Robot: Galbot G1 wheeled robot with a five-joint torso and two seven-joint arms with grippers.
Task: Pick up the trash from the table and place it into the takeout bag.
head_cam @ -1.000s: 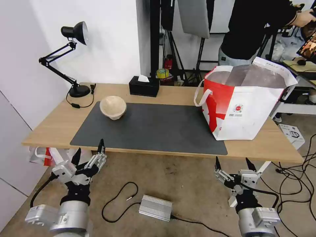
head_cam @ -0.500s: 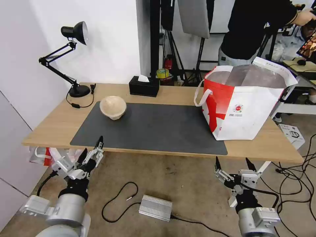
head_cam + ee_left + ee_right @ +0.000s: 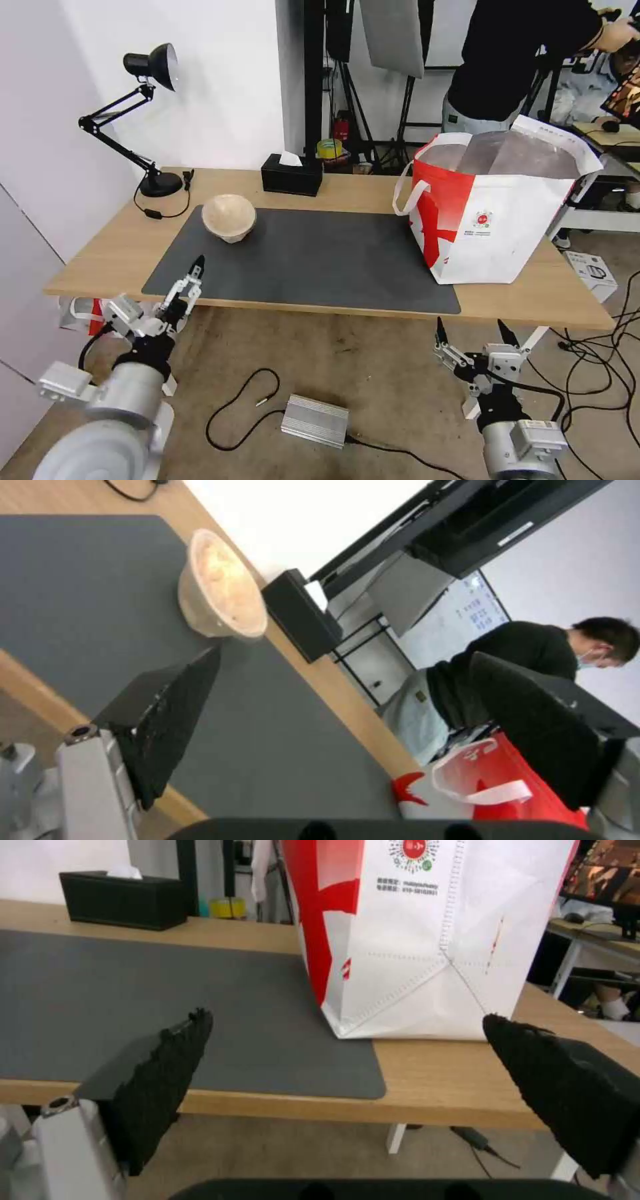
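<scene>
Table (image 3: pixel 100 260): light wood; far right end cut off behind the takeout bag.
Mat (image 3: pixel 313 260): dark grey; its right rear corner lies under the bag.
Takeout bag (image 3: pixel 497 230): stands at the table's right end, open top, foil lining; contents hidden. Right wrist view gives a round red logo with small print, unreadable.
Beige pulp bowl (image 3: pixel 229 217): on the mat's far left corner; left wrist view shows pale residue inside.
Tissue box (image 3: pixel 291 175): black, at the rear edge.
Left gripper (image 3: pixel 179 293): released, fingers spread, at the mat's near left edge.
Right gripper (image 3: pixel 470 330): released, below the table edge, near the bag.
</scene>
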